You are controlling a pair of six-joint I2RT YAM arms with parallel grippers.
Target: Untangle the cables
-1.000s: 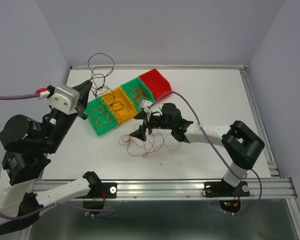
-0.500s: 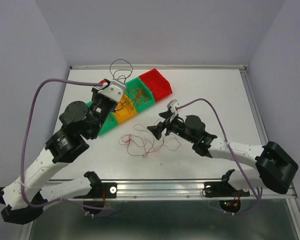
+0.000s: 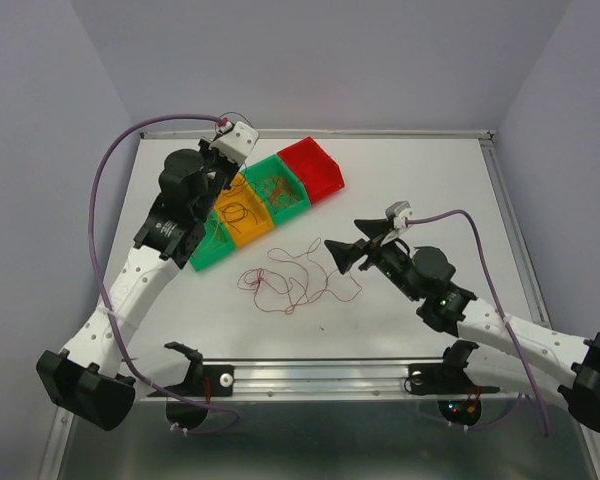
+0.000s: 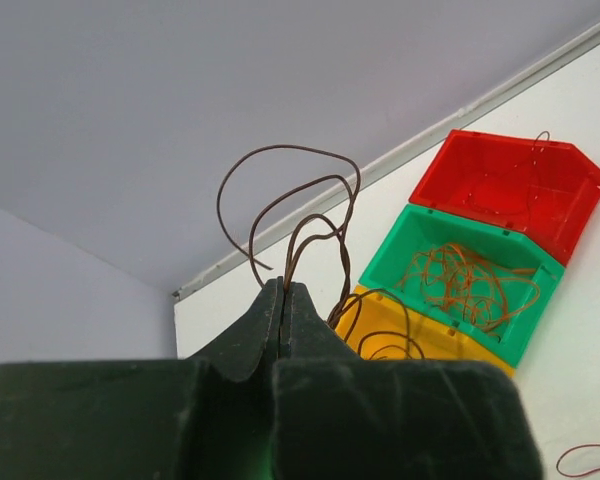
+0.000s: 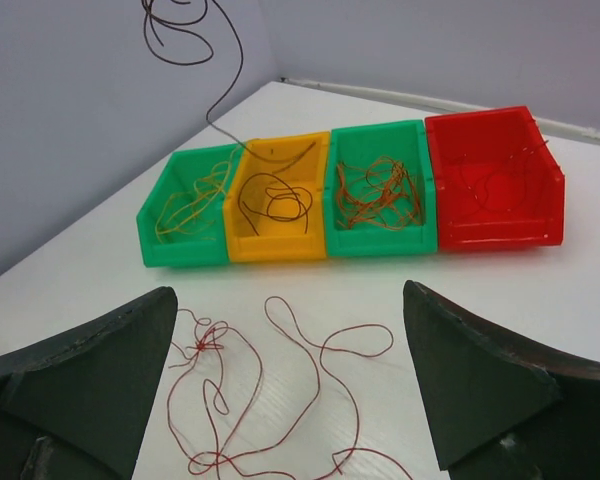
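Observation:
My left gripper (image 4: 283, 288) (image 3: 223, 152) is shut on a dark brown cable (image 4: 290, 148) and stands above the back-left end of the bin row. That cable (image 5: 242, 65) loops above the fingertips and trails down into the yellow bin (image 5: 275, 245) (image 3: 242, 215). A thin red cable (image 5: 202, 343) (image 3: 257, 283) lies in loose loops with a small knot on the white table (image 3: 420, 190). My right gripper (image 5: 288, 290) (image 3: 348, 245) is open and empty, hovering just right of the red loops.
Four bins sit in a diagonal row: a green bin (image 5: 185, 245) holding yellowish cables, the yellow one, a green bin (image 5: 380, 240) holding orange cables, and a red bin (image 5: 500, 230) (image 3: 315, 165) holding red ones. Lilac arm cables arc above both arms.
My left arm moved down and a little to the right over the bins, carrying the dark cable. My right arm drew back to the right, off the red cable.

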